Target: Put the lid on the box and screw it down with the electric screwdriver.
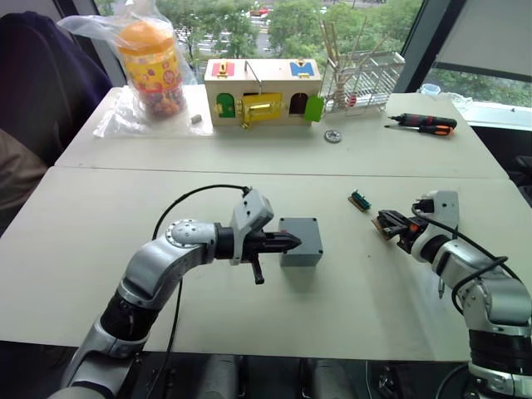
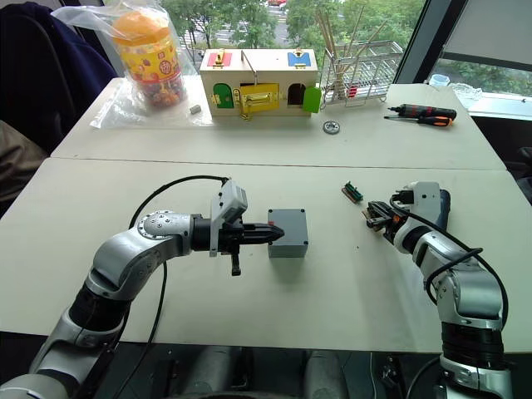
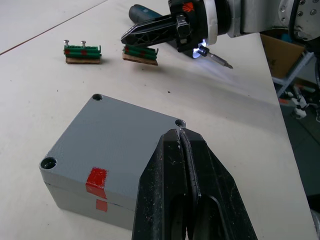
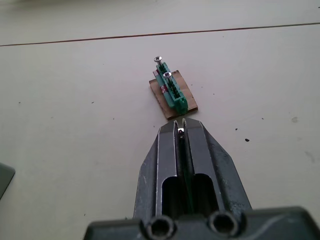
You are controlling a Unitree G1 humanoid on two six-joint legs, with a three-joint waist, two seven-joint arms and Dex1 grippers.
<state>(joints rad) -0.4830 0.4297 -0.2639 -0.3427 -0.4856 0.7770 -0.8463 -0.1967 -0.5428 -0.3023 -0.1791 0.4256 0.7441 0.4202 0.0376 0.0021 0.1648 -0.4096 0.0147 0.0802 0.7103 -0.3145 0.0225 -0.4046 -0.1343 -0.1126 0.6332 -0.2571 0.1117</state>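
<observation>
Right, nearest me the box [image 1: 301, 245] sits mid-counter w/ the lid [image 3: 115, 130] already on it, seam even, corner holes empty as far as I can see. My left gripper [image 1: 291, 242] is pinched closed, tips hovering above the lid. I'd press it down there so the box can't twist while driving. My right gripper [image 1: 391, 223] is also closed, over the nearer screw holder [image 3: 140, 52]. There's a shiny speck at its tips, maybe a screw, can't tell. The electric screwdriver [image 3: 142, 11] lies on the counter [image 1: 100, 249] just behind that gripper, bit free. The 2nd holder [image 1: 360, 199], w/ two screws upright, is just beyond. Plenty of bare counter btwn the arms, and the near edge is well off. At the back, the wooden box [image 1: 262, 91] and hand screwdriver [image 1: 428, 123] are well apart.
</observation>
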